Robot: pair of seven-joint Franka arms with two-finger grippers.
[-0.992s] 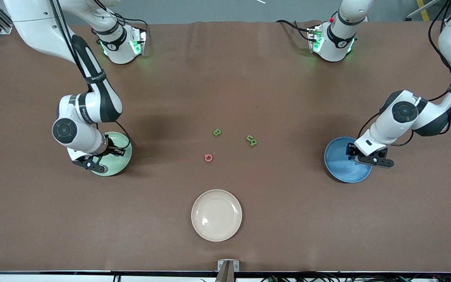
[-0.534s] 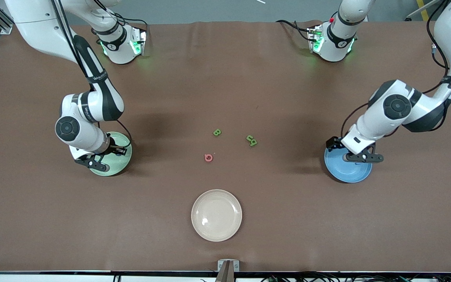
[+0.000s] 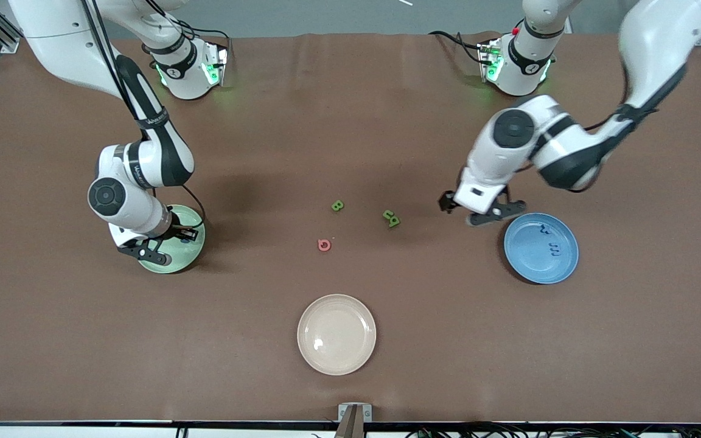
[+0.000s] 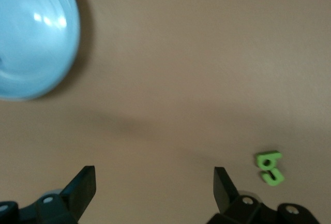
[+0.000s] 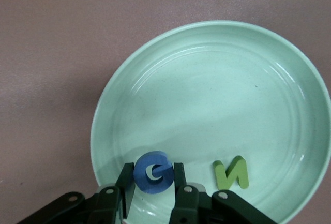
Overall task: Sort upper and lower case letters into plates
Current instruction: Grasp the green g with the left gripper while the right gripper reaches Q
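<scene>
Right now the right gripper (image 5: 152,189) hangs over the mint green plate (image 3: 189,255) toward the right arm's end of the table, fingers pinched narrow on a blue letter (image 5: 153,172) that looks like a G; in the right wrist view the letter sits between the 2 fingertips just above the plate's floor, and whether it touches the plate can't be told. A green N (image 5: 231,174) lies flat in the same plate, just beside the held letter. The left gripper (image 3: 483,213) is over bare table w/ fingers spread wide and nothing between them, at abt 10 o'clock from the blue plate (image 3: 560,267), just off its rim. That blue plate sits toward the left arm's end of the table and holds 2 small dark blue letters (image 3: 549,239), 1 nearer the rim at 12 o'clock, the other near the centre; their shapes are too small to read. 4 loose letters lie mid-table, apart from both plates: a green B (image 3: 338,205), a green letter pair (image 3: 391,218) at abt 3 o'clock from the B and slightly nearer the front camera, and a pink-red letter (image 3: 324,244) at abt 7 o'clock from the B. The left wrist view shows the green pair (image 4: 271,167) close by 1 fingertip and the blue plate's edge (image 4: 62,53) well apart. A cream-beige plate (image 3: 336,334) lies nearest the front camera, at 6 o'clock from the pink-red letter.
</scene>
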